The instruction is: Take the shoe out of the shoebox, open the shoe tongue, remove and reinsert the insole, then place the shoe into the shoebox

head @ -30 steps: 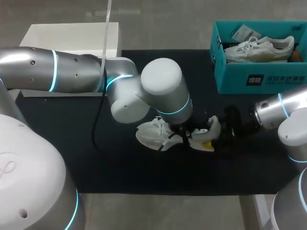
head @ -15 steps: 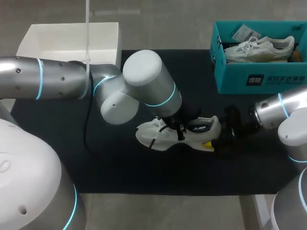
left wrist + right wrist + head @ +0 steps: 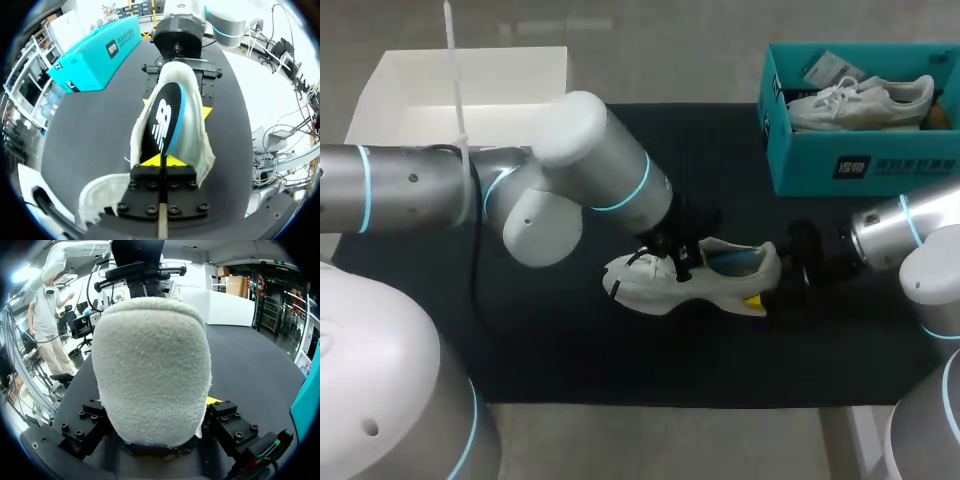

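Since a second ago my left arm has swung back leftward, uncovering the shoe [image 3: 720, 285] on the black mat [image 3: 570, 350].

Head view: two shoes, this one and a second shoe [image 3: 860, 100] in the one shoebox [image 3: 860, 165]; one white box [image 3: 470, 80].

Left wrist: left gripper [image 3: 161, 161] narrow, pinched on the single insole [image 3: 160, 120], to draw it out, I judge. Tongue [image 3: 100, 195] flopped aside.

Right wrist: right gripper [image 3: 155, 412] clamps the shoe at its heel, bracing it against that pull.
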Action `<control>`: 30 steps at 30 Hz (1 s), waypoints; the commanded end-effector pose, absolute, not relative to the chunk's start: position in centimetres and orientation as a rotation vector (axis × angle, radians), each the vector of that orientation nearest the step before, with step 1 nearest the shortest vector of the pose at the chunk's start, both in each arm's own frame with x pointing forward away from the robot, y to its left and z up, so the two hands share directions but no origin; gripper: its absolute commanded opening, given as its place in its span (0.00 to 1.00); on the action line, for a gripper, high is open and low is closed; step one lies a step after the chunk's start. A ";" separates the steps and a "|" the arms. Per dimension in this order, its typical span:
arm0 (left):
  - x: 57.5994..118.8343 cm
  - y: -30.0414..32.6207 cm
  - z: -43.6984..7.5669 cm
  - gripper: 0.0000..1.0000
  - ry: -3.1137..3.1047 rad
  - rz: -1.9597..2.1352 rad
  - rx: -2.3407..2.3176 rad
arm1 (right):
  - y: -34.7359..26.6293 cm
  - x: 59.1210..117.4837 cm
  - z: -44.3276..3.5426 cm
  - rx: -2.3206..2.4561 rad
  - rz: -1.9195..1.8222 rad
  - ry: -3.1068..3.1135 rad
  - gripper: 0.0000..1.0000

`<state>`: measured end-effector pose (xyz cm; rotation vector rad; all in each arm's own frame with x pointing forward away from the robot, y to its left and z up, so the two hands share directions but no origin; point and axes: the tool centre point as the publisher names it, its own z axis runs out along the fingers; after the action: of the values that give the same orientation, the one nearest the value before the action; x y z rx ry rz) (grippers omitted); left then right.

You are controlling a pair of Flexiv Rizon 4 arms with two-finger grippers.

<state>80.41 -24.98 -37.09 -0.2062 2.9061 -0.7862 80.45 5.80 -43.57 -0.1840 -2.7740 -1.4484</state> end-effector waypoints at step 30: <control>78.2 -29.6 -22.6 0.00 2.764 -1.250 0.044 | 6.0 80.3 -44.0 -0.186 -1.444 -2.777 0.00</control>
<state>78.58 -29.13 -23.66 0.0500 2.7545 -1.2869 80.39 5.78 -43.57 -0.1828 -2.7731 -1.4483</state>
